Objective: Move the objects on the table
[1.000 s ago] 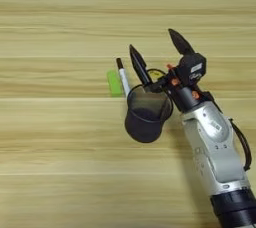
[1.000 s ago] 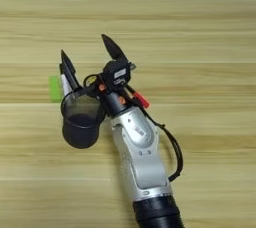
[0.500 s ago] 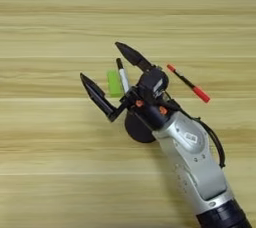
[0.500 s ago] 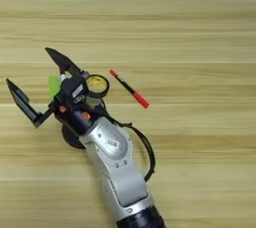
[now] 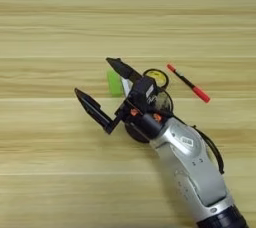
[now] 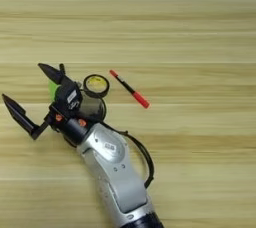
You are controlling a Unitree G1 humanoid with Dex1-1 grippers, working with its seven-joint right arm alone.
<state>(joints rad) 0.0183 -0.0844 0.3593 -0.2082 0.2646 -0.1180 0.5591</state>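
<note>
My right gripper is open, its two black fingers spread wide over bare table, with nothing between them. It hovers just left of the green block. The upper finger crosses over the block's top right corner. The black mesh pen cup stands under my wrist, mostly covered by it. Behind the cup lies the black tape roll with the yellow core. The thin red-capped pen lies slanted to the right of it. Only a white sliver of the marker shows beside the block.
My silver forearm comes in from the bottom right and crosses the table's near right part. In the right eye view the same tape roll and pen lie right of the wrist.
The gripper has swung left, from above the cup's right side to left of the green block, staying open. The tape roll and pen, mostly hidden a second ago, now show. The objects have not moved.
</note>
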